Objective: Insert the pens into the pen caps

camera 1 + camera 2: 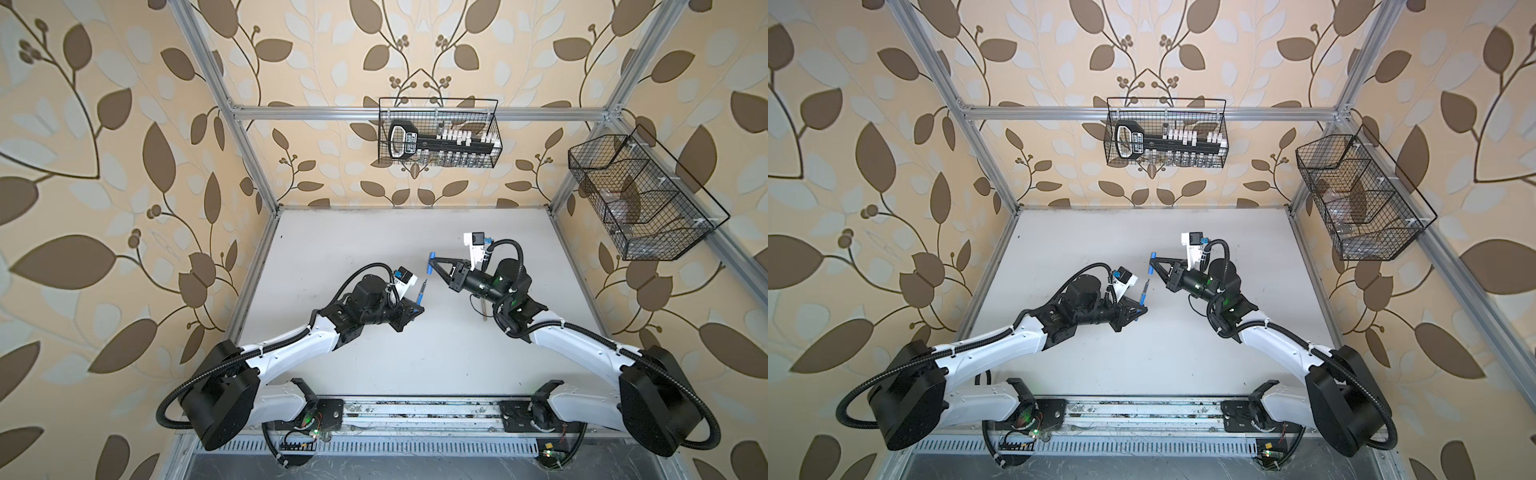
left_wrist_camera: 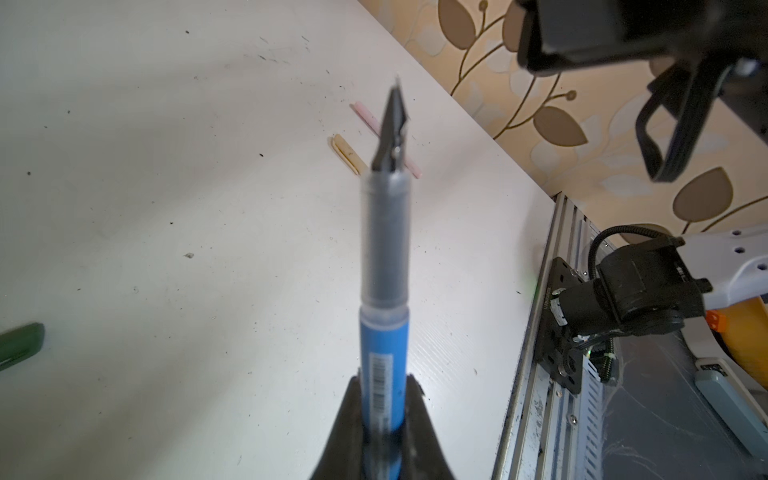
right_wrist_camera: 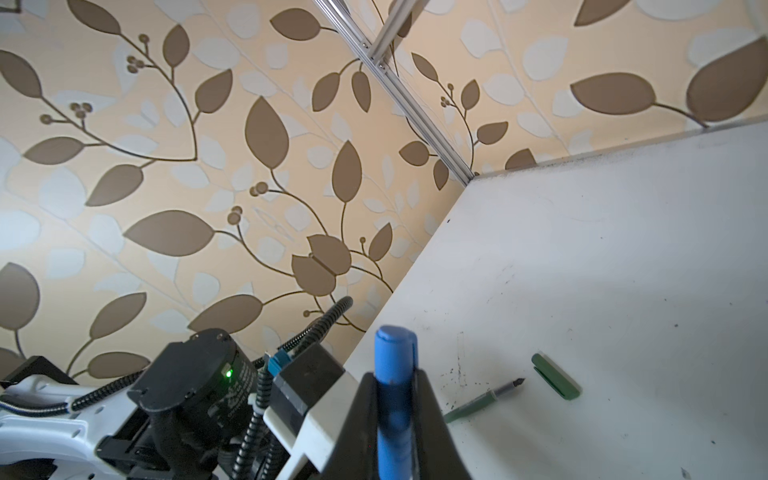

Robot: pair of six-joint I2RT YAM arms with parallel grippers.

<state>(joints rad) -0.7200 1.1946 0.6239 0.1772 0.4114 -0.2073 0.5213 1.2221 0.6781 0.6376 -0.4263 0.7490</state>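
Left gripper (image 2: 382,399) is pinching the light, stiff blue pen (image 2: 384,291) by its rear barrel, sparing the fragile-looking nib (image 2: 392,129). Right gripper (image 3: 395,386) is pinching the blue cap (image 3: 392,357), about one o'clock of the nib in both top views.

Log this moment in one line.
left claw: shut on dark-tipped slim blue pen; right claw: shut on rounded blue plastic cap; pen-cap: apart; white table: green pen, green cap
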